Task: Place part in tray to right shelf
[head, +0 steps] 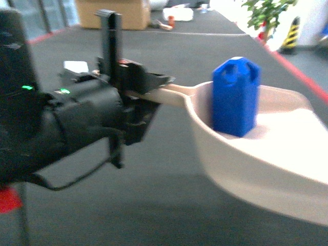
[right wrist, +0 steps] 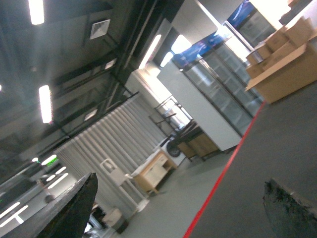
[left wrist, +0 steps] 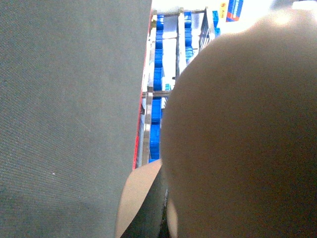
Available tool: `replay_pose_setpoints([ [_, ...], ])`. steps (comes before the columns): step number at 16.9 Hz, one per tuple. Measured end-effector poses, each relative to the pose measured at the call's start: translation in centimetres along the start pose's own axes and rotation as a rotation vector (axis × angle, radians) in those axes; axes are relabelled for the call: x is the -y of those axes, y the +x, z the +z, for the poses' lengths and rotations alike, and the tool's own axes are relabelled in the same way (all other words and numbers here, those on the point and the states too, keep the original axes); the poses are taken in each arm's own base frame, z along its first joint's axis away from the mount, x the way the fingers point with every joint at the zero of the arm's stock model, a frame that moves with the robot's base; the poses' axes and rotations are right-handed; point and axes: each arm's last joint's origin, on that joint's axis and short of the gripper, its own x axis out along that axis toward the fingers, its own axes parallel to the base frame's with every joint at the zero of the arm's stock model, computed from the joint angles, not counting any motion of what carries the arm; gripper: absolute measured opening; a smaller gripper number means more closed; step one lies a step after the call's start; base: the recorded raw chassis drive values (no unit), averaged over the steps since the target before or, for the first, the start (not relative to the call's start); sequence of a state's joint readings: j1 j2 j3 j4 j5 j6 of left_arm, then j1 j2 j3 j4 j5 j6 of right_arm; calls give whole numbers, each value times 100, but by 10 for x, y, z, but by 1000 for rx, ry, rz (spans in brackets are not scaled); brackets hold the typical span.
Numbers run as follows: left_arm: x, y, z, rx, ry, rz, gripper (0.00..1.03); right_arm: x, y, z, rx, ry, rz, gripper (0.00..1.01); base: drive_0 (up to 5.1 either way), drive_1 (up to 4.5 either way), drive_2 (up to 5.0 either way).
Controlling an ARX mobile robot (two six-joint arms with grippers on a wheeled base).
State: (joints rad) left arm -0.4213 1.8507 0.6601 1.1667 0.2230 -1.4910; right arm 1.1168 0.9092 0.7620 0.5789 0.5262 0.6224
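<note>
Inside beige tray (head: 287,169) pinched by left hand (head: 154,95): upright bright-blue part (head: 234,97).

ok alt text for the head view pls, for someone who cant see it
A black left gripper holds the handle of a pale beige tray above a dark grey table top, with a small bright-blue part standing upright inside it. Behind are a cardboard box, a potted plant and a red table edge.

part (head: 236,97) in tray (head: 266,169) | left tool (head: 148,95) at tray handle, left
</note>
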Motion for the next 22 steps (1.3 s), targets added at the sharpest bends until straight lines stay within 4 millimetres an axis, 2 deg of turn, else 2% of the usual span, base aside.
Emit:
replay_pose_setpoints([
  [2, -1, -2, 5, 24, -1, 7, 16, 36, -27, -5, 54, -159, -246, 98, 0, 0, 0],
  [3, -2, -3, 8, 42, -2, 7, 16, 43, -30, -9, 54, -207, -292, 98, 0, 0, 0],
  [5, -1, -1, -1, -7, -2, 2, 16, 45, -29, -12, 40, -239, -295, 98, 0, 0, 0],
  [9, -1, -2, 6, 29, -2, 5, 16, 45, -28, -12, 39, -249, -296, 98, 0, 0, 0],
  [22, -1, -2, 3, 13, -1, 8, 16, 45, -28, -12, 38, -250, -297, 98, 492, -256, -240],
])
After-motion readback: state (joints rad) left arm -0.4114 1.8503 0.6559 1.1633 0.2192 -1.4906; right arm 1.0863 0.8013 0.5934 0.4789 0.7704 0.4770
